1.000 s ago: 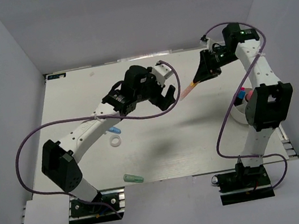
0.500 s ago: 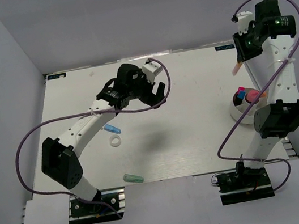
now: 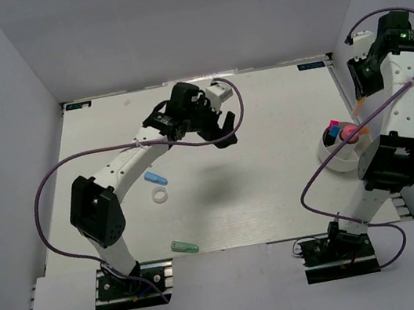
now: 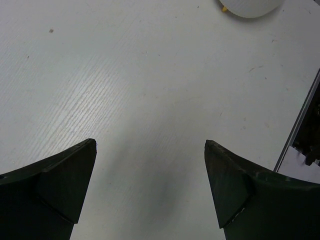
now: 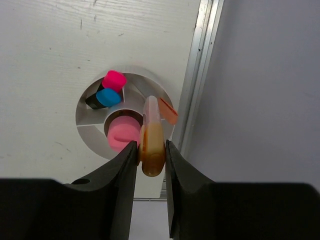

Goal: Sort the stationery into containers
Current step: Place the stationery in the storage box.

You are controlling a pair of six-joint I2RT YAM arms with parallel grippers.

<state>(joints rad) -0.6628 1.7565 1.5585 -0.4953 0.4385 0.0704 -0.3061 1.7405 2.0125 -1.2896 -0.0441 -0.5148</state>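
My right gripper [image 5: 151, 145] is shut on an orange marker [image 5: 151, 116], which hangs point-down over the white round cup [image 5: 82, 107]. In the cup stand a pink-capped marker [image 5: 114, 79], a blue-capped one [image 5: 108, 97] and a pink round piece [image 5: 123, 135]. From above, the right gripper [image 3: 360, 97] sits high over the cup [image 3: 330, 158] at the table's right edge. My left gripper [image 3: 227, 132] hovers open and empty over the bare middle back of the table; its view shows only tabletop between the jaws [image 4: 150, 145]. A blue marker [image 3: 156, 178], a white ring [image 3: 161, 197] and a green marker [image 3: 183, 246] lie on the left half.
A metal rail [image 5: 197, 75] runs along the table's right edge beside the cup, with the grey wall [image 5: 265, 90] just past it. The cup's rim [image 4: 250, 6] shows at the top of the left wrist view.
My right arm has swung from the back middle to the right edge, carrying the orange marker over the cup. The left gripper has drifted slightly and stays open.
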